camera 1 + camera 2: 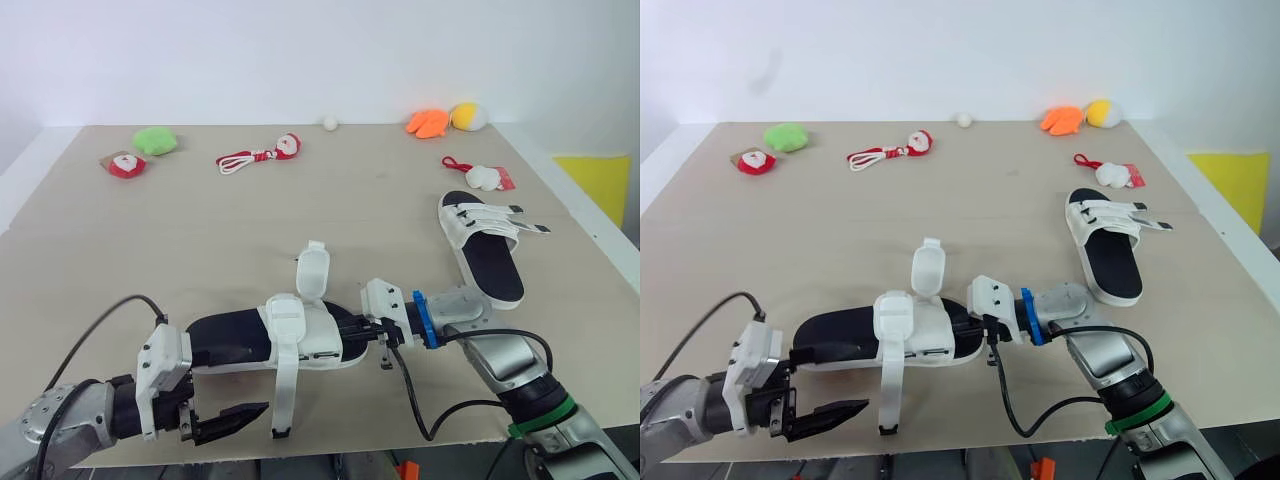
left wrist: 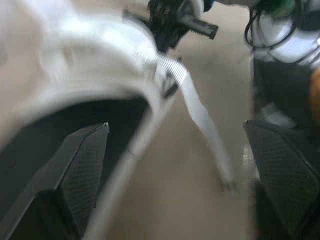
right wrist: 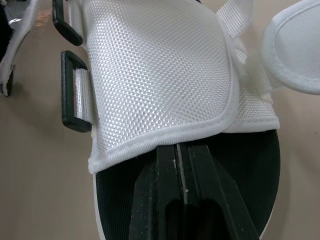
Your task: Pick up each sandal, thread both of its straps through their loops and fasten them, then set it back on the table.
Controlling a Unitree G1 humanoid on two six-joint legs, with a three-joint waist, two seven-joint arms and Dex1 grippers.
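Down at the lower left, the left gripper (image 1: 240,415) hangs wide open just beside the heel of the near sandal (image 1: 230,345). That sandal lies at lower centre on the table (image 1: 200,230), with one loose strap (image 1: 284,400) trailing toward the front edge. The right gripper (image 3: 182,150), fingers pressed together, pokes under the white upper at the toe. The second sandal (image 1: 485,245) sits well apart, middle right.

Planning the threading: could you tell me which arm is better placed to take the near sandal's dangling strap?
Likely left: the left gripper is open beside the dangling strap, while the right gripper is shut under the sandal's upper.
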